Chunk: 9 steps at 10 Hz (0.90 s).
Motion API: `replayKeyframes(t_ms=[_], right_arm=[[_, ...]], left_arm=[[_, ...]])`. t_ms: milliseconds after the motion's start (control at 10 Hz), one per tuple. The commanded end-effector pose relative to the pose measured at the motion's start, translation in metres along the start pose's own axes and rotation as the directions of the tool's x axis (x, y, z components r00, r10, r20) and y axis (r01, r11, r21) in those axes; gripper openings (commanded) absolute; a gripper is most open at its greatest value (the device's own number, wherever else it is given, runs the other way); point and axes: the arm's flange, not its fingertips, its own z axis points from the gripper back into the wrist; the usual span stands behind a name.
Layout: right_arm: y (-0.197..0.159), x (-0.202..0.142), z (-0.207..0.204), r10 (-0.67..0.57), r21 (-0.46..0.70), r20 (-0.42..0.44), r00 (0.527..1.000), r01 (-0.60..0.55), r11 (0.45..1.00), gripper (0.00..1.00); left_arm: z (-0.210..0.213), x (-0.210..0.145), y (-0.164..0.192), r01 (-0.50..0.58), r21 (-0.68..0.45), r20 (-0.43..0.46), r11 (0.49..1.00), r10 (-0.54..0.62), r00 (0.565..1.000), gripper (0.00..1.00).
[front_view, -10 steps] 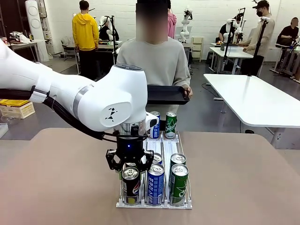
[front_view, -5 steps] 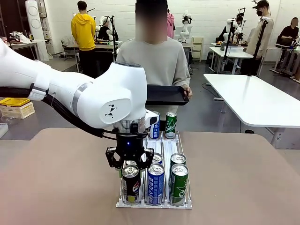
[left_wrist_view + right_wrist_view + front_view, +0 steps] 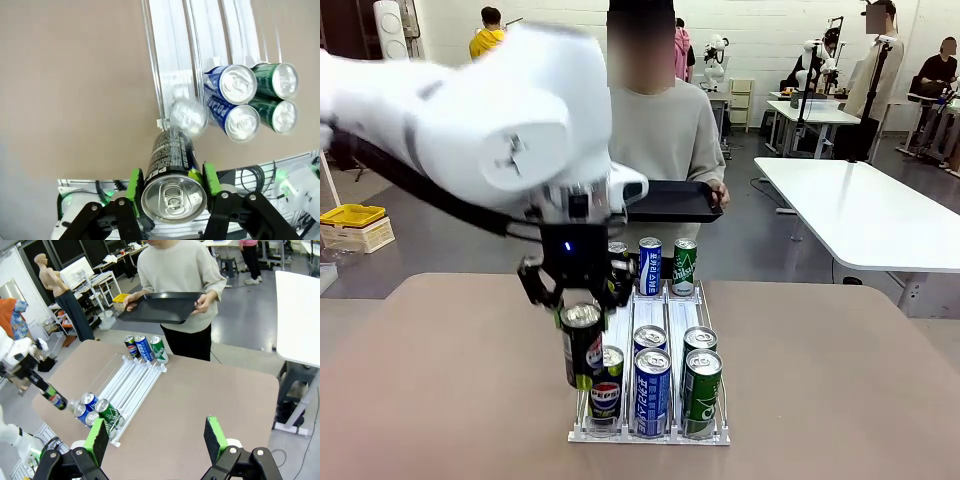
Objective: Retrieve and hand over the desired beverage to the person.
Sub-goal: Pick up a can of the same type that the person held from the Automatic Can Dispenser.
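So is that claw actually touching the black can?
Touching. The left wrist view shows the green pads of the left gripper pressed against both sides of the black can, no gap.

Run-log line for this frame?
left gripper: shut on black Pepsi can, out of rack | right gripper: open | person: holds black tray | handover: not yet

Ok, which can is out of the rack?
The black Pepsi can, gripped by the left end effector above the rack; all the others sit in it.
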Motion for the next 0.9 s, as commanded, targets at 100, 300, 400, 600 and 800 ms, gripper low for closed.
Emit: replayKeyframes(t_ms=[100,300,400,600,800], right_arm=[[-0.001,-0.001,-0.002,0.008,0.023,0.009,1.0,-0.008,1.0,1.0],[-0.001,-0.001,-0.002,0.008,0.023,0.009,1.0,-0.008,1.0,1.0],[-0.001,-0.001,-0.002,0.008,0.023,0.009,1.0,-0.008,1.0,1.0],[-0.001,-0.001,-0.002,0.008,0.023,0.009,1.0,-0.008,1.0,1.0],[-0.001,-0.001,-0.002,0.008,0.023,0.009,1.0,-0.008,1.0,1.0]], left_arm=[[0.067,0.019,0.002,0.002,-0.003,0.029,1.0,-0.002,1.0,0.41],[0.11,0.04,-0.005,0.012,-0.009,0.063,1.0,-0.011,0.998,0.41],[0.124,0.059,-0.006,0.022,-0.025,0.066,0.999,-0.02,0.998,0.41],[0.136,0.087,-0.012,0.016,-0.009,0.051,1.0,-0.015,0.999,0.41],[0.126,0.073,-0.002,-0.003,-0.044,0.062,0.999,0.006,0.998,0.41]])
